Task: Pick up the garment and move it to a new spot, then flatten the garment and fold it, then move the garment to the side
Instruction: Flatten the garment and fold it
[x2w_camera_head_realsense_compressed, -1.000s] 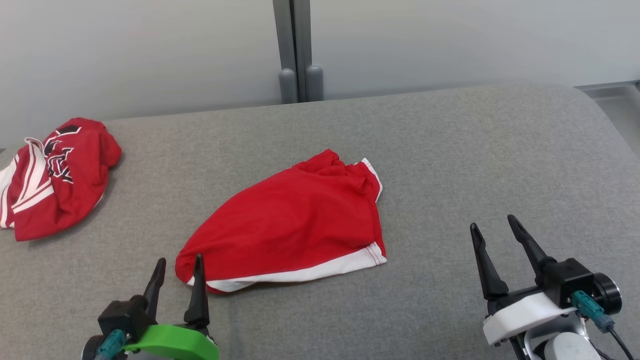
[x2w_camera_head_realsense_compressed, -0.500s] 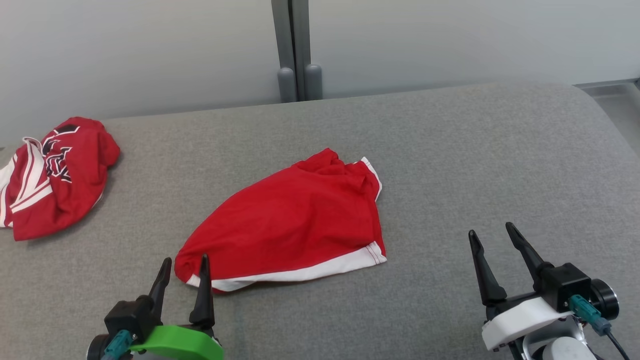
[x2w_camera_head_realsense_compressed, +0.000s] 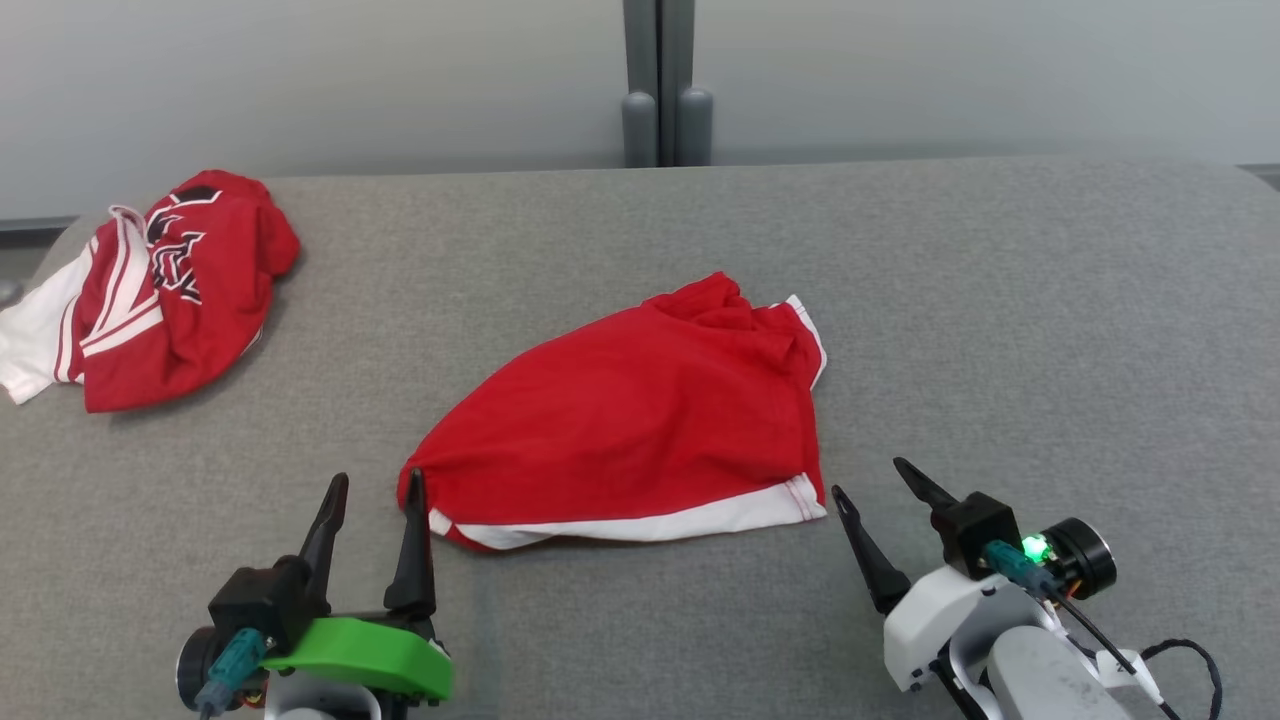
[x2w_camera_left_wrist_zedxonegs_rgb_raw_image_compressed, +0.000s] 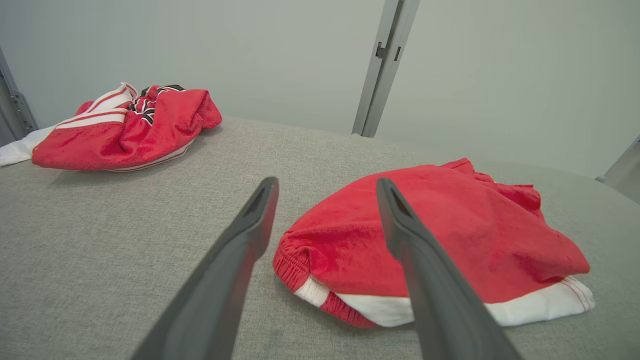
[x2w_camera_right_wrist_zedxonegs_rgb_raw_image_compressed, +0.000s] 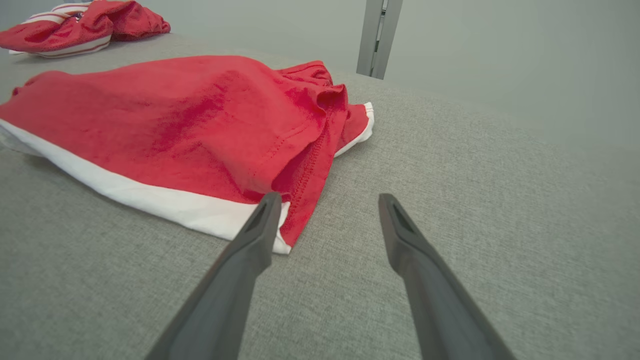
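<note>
Both pairs of jaws stand wide apart and hold nothing. In the head view the left jaws sit at the lower left. Their 2 long dark fingers (x2w_camera_head_realsense_compressed: 413, 545) point up the frame, and the inner tip is just beside the lower left corner of the red shorts with a white hem band (x2w_camera_head_realsense_compressed: 640, 420). The right jaws sit at the lower right, fingers (x2w_camera_head_realsense_compressed: 862, 545) angled toward the upper left, near the shorts' lower right corner but apart from it. The shorts lie loosely spread in the middle of the grey fabric-covered counter (x2w_camera_head_realsense_compressed: 1030, 300), not yet lifted.

We judge this to be step 1, the approach to the pick-up. The next move calls for each pair of jaws to reach its own corner, slip 1 finger under the cloth and close. On this soft cover a low, flat entry would likely help, so the fabric is pinched and not pushed along.

The left wrist view adds detail the head view lacks: the near corner is a gathered, elastic-looking edge. The right wrist view shows a stitched side seam, with the white hem corner right at 1 fingertip. We cannot tell whether they touch. The head view gives the whole outline with both pairs of jaws together. It also shows a crumpled red and white jersey with black lettering (x2w_camera_head_realsense_compressed: 170, 290), well apart at the upper left.
</note>
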